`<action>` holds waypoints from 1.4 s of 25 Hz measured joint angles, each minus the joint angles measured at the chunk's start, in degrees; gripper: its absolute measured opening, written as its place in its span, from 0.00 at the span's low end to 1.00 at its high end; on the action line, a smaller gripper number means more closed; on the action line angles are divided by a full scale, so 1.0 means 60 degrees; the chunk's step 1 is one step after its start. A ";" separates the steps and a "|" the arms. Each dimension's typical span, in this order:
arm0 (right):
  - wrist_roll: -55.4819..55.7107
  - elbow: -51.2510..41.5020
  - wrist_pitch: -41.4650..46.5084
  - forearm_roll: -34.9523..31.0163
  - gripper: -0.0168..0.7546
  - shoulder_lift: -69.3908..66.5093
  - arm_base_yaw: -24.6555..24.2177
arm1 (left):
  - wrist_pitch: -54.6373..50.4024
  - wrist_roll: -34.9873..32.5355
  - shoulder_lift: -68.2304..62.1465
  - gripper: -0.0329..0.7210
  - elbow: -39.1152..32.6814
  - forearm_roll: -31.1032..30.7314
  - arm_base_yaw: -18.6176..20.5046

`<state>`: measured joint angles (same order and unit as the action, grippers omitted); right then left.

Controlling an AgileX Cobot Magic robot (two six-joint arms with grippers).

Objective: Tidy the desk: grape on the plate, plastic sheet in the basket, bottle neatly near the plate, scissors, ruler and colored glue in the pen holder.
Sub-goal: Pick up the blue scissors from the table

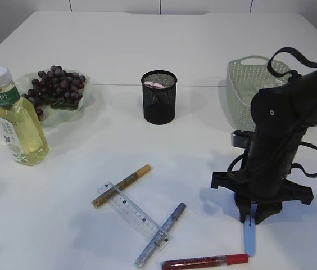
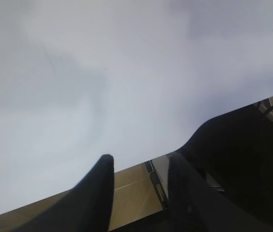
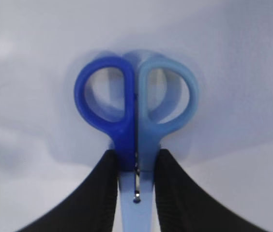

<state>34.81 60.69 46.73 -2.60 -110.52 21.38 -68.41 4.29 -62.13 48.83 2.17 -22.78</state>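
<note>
My right gripper (image 3: 135, 166) is clamped on the scissors (image 3: 135, 113) just below the handles, at the near right of the white table (image 1: 147, 45). I judge the smooth plastic could slip or pivot on the lift, and the long blade cover could catch the mesh pen holder (image 1: 159, 97) rim, mid-table, further back. The left gripper (image 2: 139, 166) hangs with jaws apart, empty, over the table's near edge. Bare, glossy surface; white wall panels behind.
</note>
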 joint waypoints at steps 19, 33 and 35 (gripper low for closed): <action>-0.1577 0.0944 0.1200 0.0040 0.30 -0.0314 0.0000 | 0.0035 0.0000 -0.0104 0.40 0.0000 0.0018 0.0000; -0.2194 0.2053 0.2080 0.0226 0.30 -0.0334 0.0000 | 0.0035 0.0000 -0.0104 0.40 0.0000 0.0018 0.0000; -0.2233 0.2053 0.2091 0.0250 0.30 -0.0334 0.0000 | 0.0035 0.0000 -0.0104 0.40 0.0000 0.0018 0.0000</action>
<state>21.42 73.01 59.28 -1.10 -112.53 21.38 -68.20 4.29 -62.75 48.83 2.27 -22.78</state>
